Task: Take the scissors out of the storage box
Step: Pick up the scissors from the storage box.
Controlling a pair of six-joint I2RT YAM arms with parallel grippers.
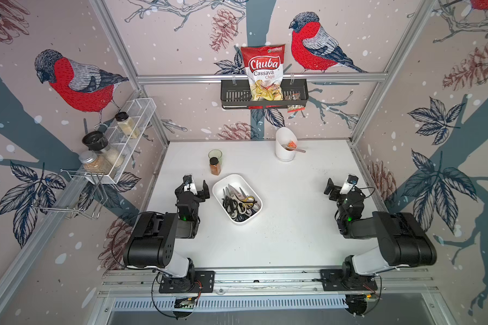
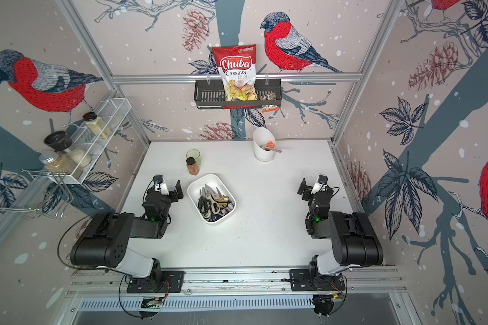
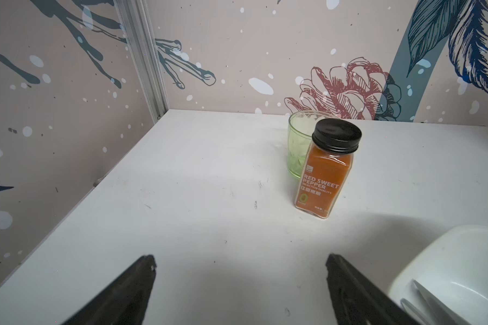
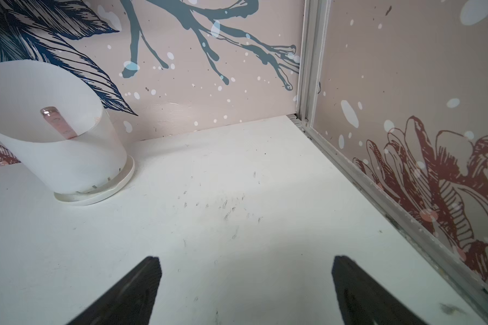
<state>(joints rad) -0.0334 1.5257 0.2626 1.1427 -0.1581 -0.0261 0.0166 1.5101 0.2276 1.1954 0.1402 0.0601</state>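
Scissors (image 1: pixel 238 204) lie tangled in the storage box (image 1: pixel 230 180), just beside the left gripper (image 3: pixel 240 261) and well apart from the right gripper (image 4: pixel 245 260); both grippers gape wide, holding nothing. Stiff, slick steel blades, prob. fairly heavy, so plastic handle loops or pivot look the best hold, one pair at a time. Other containers: white holder (image 1: pixel 283 153) w/ a utensil (image 1: pixel 292 146); spice jar (image 1: pixel 215 167) of orange powder.

Bird-and-pinecone wallpaper (image 1: pixel 181 42) covered three sides; an aluminium frame (image 1: pixel 181 79) edged them, and a scuffed white table (image 1: pixel 293 239) lay evenly lit below.
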